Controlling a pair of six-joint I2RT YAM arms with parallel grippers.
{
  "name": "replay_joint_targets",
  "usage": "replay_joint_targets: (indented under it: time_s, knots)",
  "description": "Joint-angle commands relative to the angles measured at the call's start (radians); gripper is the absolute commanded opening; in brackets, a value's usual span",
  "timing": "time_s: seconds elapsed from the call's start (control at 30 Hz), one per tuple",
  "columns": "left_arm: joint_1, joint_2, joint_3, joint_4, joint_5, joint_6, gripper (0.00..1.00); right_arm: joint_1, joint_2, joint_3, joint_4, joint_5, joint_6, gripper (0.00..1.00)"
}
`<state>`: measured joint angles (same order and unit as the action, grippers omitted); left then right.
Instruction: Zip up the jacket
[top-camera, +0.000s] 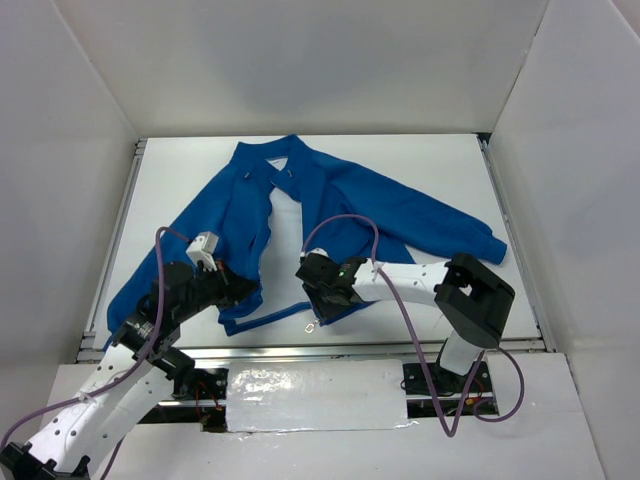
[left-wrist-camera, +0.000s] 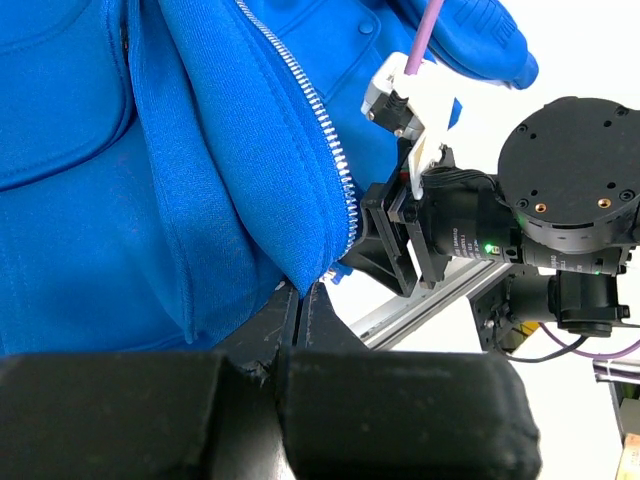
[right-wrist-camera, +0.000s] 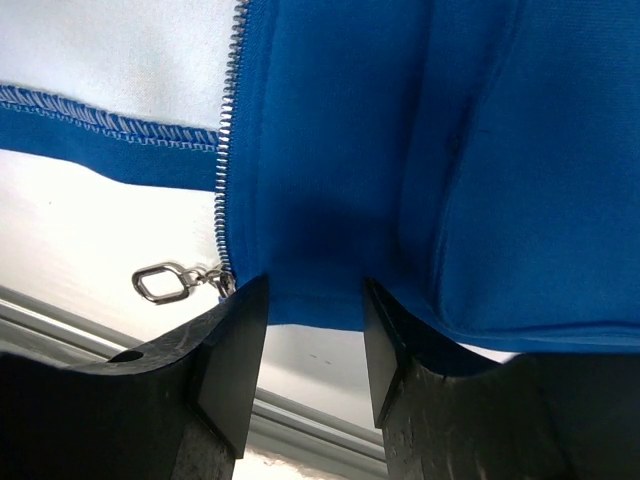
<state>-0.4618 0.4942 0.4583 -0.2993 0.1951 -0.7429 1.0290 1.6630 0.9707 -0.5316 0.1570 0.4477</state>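
Observation:
The royal-blue jacket (top-camera: 350, 200) lies open on the white table, collar at the far side. My left gripper (top-camera: 240, 292) is shut on the bottom corner of its left front panel, pinching the hem at the zipper's end (left-wrist-camera: 300, 290). The silver zipper teeth (left-wrist-camera: 310, 110) run up from there. My right gripper (top-camera: 327, 303) is open, its jaws straddling the bottom hem of the right panel (right-wrist-camera: 305, 320) without closing on it. That panel's zipper teeth (right-wrist-camera: 228, 130) end at a silver ring pull (right-wrist-camera: 160, 283), just left of my left finger (right-wrist-camera: 225, 350). The pull also shows in the top view (top-camera: 310, 325).
An aluminium rail (top-camera: 300, 350) runs along the table's near edge, just below both grippers. White walls enclose the table on three sides. The right arm's wrist (left-wrist-camera: 560, 180) sits close to my left gripper. The right sleeve (top-camera: 470, 235) stretches toward the right wall.

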Motion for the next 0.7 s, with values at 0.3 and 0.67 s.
replay_joint_targets:
  time_s: [0.3, 0.67]
  knots:
    - [-0.003, 0.015, 0.026, 0.029, 0.012, 0.028, 0.00, 0.008, 0.107, 0.014, 0.022, -0.040, 0.008, 0.42]
    - [-0.003, 0.023, 0.023, 0.040, 0.015, 0.022, 0.00, 0.006, 0.077, -0.009, 0.085, -0.085, 0.043, 0.00]
